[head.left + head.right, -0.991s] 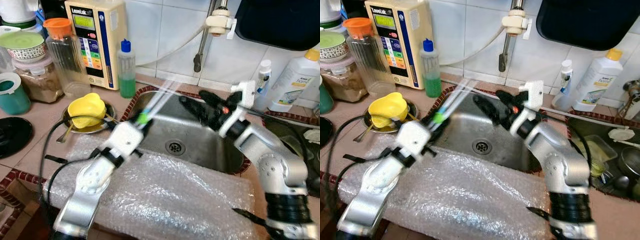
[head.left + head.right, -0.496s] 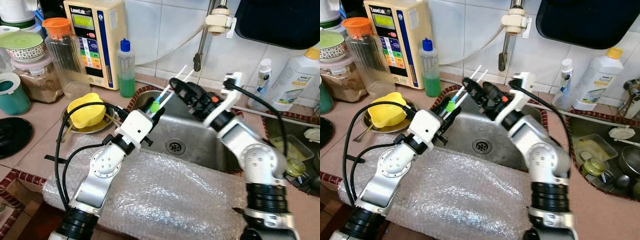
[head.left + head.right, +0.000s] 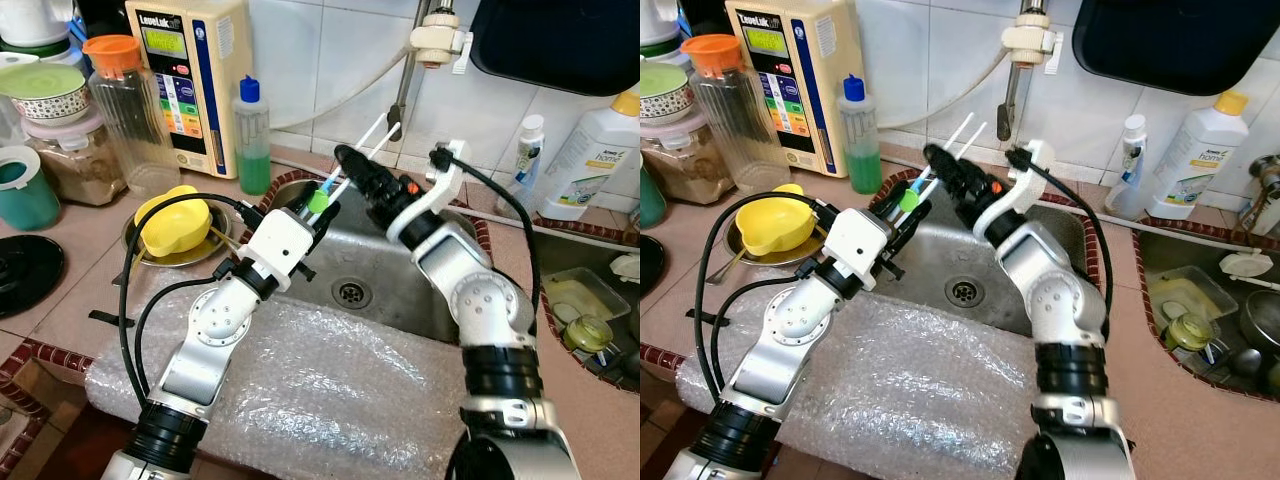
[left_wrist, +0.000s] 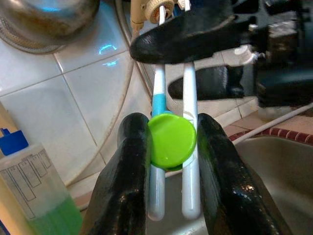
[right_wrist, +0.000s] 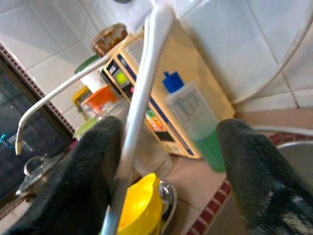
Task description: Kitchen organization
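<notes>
1. Currently, the left claw (image 3: 322, 203) is raised over the near-left part of the sink (image 3: 420, 290), its two black fingers (image 4: 122, 191) clamped on a pair of joined chopsticks.
2. The chopsticks are two slim white sticks lying side by side, one with a blue band, joined by a round green cap (image 4: 172, 140) that sits between the left claw's fingers.
3. The sticks rise at a slant from the left claw toward the tiled wall, ending near the faucet pipe (image 3: 403, 85).
4. The right claw (image 3: 350, 165) reaches in from the right, above the sink's back-left corner, and meets the upper part of the sticks.
5. In the right wrist view, its fingers (image 5: 93, 161) stand apart, with one white stick passing between them close to one finger; whether they touch the stick cannot be told.
6. In the left wrist view, one black finger of the right claw crosses in front of both sticks, above the green cap.
7. A sheet of bubble wrap (image 3: 340, 400) covers the tabletop in front of the sink, under both arms.
8. To the left of the sink, a yellow cup (image 3: 172, 218) rests in a metal dish.
9. Behind the dish stand a green soap bottle (image 3: 252, 140) with a blue cap and a beige water ionizer (image 3: 190, 80).
10. A white detergent bottle (image 3: 590, 160) stands on the tabletop to the right of the sink.
</notes>
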Controlling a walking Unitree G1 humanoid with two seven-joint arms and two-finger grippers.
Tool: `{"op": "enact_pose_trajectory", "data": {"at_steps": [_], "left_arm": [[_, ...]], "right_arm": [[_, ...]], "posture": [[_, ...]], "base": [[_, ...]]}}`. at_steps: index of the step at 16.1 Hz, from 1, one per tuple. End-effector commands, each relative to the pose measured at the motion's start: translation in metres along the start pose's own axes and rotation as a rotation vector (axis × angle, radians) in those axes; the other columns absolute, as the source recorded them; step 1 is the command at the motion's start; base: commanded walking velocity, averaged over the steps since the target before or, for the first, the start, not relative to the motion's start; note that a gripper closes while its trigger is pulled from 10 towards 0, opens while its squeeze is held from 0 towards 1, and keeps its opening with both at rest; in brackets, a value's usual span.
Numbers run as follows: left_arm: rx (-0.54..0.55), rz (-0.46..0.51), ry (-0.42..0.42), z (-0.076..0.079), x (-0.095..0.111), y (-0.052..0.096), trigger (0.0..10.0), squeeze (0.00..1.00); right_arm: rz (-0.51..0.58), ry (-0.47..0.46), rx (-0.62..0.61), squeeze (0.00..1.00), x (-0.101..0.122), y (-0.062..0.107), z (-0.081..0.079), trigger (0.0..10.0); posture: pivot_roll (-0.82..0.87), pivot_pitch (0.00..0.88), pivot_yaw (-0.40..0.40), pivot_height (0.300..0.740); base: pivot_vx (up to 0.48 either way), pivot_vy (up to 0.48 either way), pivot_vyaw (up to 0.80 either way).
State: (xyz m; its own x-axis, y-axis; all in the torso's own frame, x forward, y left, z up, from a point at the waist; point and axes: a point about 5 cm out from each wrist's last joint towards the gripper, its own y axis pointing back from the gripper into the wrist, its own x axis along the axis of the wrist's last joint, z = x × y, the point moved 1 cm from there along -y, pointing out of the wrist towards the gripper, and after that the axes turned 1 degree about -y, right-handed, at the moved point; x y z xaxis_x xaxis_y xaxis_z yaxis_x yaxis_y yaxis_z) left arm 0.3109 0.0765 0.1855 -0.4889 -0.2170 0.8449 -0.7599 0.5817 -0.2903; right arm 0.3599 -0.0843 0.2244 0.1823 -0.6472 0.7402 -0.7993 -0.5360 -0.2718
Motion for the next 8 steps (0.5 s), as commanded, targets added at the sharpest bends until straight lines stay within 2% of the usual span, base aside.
{"op": "enact_pose_trajectory", "data": {"at_steps": [1,8], "left_arm": [[-0.001,0.022,-0.005,0.0006,0.0039,-0.0022,10.0,0.00],[-0.014,0.017,0.004,0.0051,0.0026,-0.0022,10.0,0.00]], "right_arm": [[0.039,0.006,-0.036,0.00,0.0089,-0.0007,0.0049,0.0],[0.044,-0.046,-0.040,0.00,0.0071,-0.0061,0.0061,0.0]], "posture": [[0.08,0.000,-0.034,0.740],[0.08,0.000,-0.030,0.740]], "base": [[0.000,0.000,0.00],[0.000,0.000,0.00]]}}
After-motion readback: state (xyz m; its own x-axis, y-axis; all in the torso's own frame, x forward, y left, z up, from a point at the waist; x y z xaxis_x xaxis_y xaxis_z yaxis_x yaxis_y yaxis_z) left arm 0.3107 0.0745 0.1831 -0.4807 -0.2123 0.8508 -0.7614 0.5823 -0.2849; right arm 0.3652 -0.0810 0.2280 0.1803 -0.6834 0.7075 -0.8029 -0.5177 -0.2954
